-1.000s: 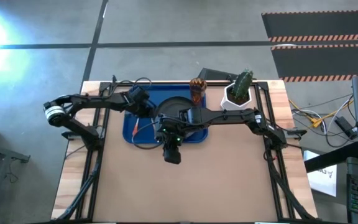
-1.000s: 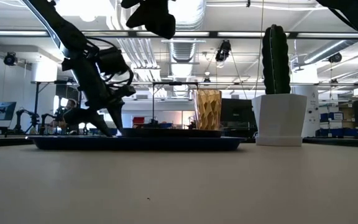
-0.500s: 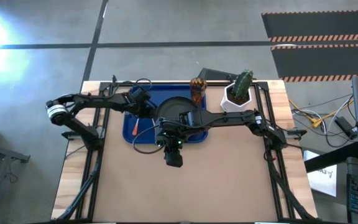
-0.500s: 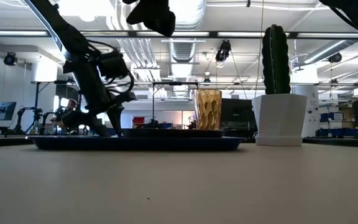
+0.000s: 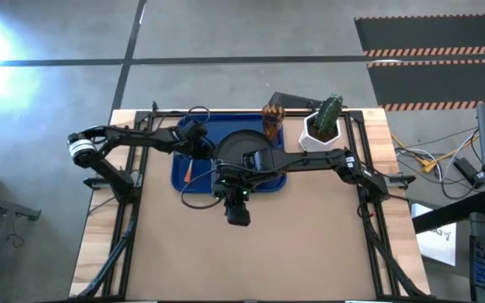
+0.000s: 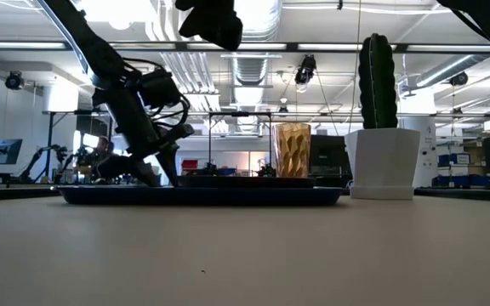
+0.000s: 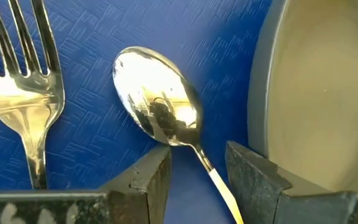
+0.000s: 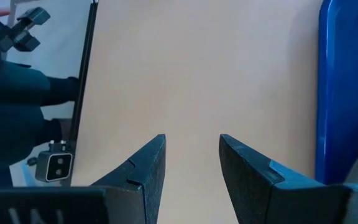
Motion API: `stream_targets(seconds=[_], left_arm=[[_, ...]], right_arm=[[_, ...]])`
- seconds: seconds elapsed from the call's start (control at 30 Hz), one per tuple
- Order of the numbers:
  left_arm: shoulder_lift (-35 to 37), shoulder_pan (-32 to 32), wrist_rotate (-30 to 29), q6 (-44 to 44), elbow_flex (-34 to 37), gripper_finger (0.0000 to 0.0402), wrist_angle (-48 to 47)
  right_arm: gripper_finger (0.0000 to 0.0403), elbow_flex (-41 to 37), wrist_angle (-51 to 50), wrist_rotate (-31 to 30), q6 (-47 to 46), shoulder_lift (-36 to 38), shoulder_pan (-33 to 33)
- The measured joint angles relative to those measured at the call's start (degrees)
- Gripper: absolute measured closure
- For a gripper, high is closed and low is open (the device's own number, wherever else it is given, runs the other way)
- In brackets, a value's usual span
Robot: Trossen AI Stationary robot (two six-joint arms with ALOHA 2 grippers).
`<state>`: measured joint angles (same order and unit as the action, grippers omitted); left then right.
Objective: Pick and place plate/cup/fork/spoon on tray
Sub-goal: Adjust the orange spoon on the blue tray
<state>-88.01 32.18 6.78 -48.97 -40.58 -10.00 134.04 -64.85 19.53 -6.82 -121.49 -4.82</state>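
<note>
The blue tray (image 5: 199,178) lies at the table's far middle. On it are the black plate (image 5: 244,145), the amber cup (image 5: 273,119), the fork (image 7: 23,93) and the spoon (image 7: 157,109). Fork and spoon lie side by side, left of the plate, and their orange handles (image 5: 188,173) point toward the near edge. My left gripper (image 7: 197,174) is open and low over the tray, its fingers on either side of the spoon's neck. My right gripper (image 8: 191,155) is open and empty. It is held high above the table (image 6: 215,21), near the tray's front edge. My left gripper comes slanting down from the table's left. Its open fingers straddle the spoon's neck (image 7: 205,167) just behind the bowl. One finger (image 7: 253,180) stands beside the plate's rim (image 7: 258,93). The spoon lies flat on the tray. I cannot tell whether the fingers touch the spoon or the tray.
A white pot with a green cactus (image 5: 323,124) stands on the table right of the tray, close to the cup. The bare wooden table (image 5: 251,252) stretches from the tray to the near edge. Black frame rails (image 5: 129,219) run along both sides.
My left gripper has moved toward the table's right edge. The tray has slid the same way with it, carrying the plate, cup, fork and spoon closer to the cactus pot. My right gripper has drifted a little toward the right and near edges.
</note>
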Motion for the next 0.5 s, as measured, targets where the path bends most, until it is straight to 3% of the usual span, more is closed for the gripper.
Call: stream_targets(seconds=[0.23,0.5], left_arm=[[-0.92,0.0,-0.12,-1.6,0.0,0.0277,0.3],[-2.08,-0.05,0.05,-0.35,0.0,0.0392,0.81]], right_arm=[[0.0264,0.0,-0.01,0.02,1.43,0.0,-0.55],[0.0264,0.0,-0.31,0.04,2.02,0.0,-0.9]])
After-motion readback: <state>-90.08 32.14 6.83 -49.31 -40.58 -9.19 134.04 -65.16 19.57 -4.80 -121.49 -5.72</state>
